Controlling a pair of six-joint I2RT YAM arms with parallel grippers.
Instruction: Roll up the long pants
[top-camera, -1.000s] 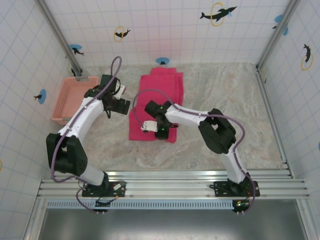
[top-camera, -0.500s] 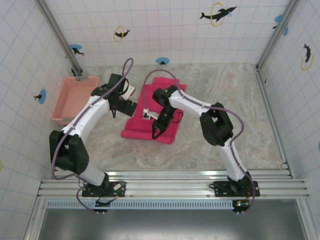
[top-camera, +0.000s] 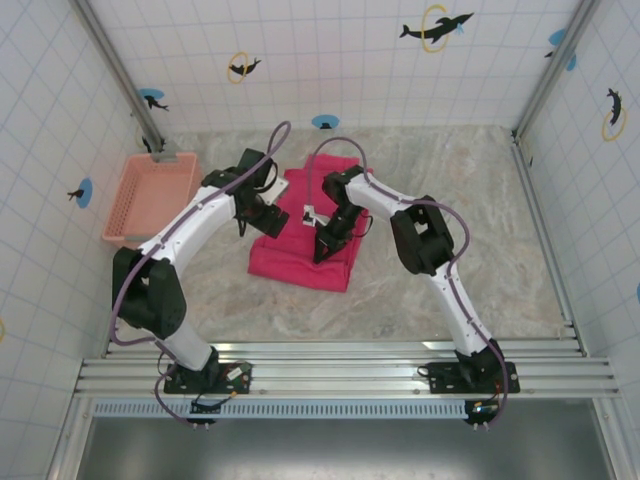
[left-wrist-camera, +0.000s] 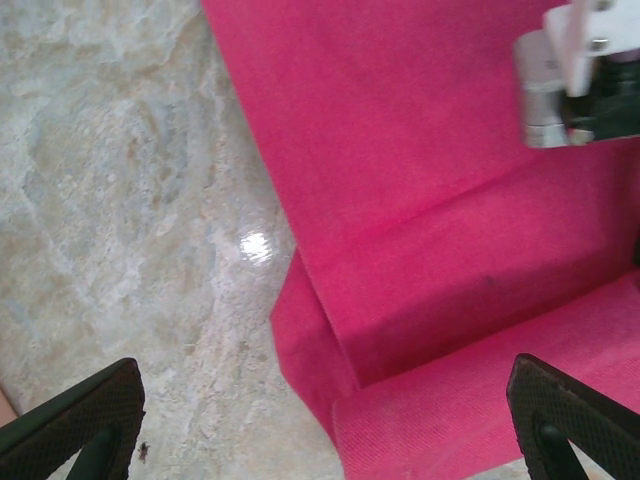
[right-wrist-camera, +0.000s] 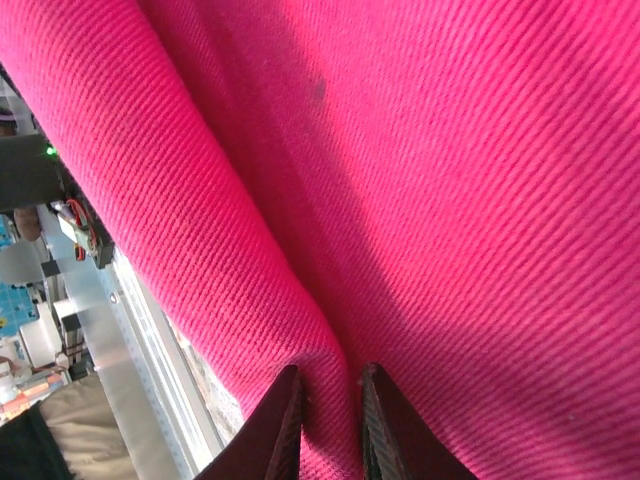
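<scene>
Your right gripper has its fingers drawn nearly together, pinching a raised fold of the long pants. The cloth stands up as a rounded ridge running away from the fingertips and lies flatter beside it.

Your left gripper is spread wide with nothing held. One pad is over bare marbled table, the other over pink cloth. The folded edge of the pants runs between them and on ahead.

From above, the left gripper sits at the pants' side edge. The right gripper is just beside it, over the middle of the folded bundle. The pants stretch beyond both toward the back wall. The salmon basket stands well apart, on the left gripper's outer side.
</scene>
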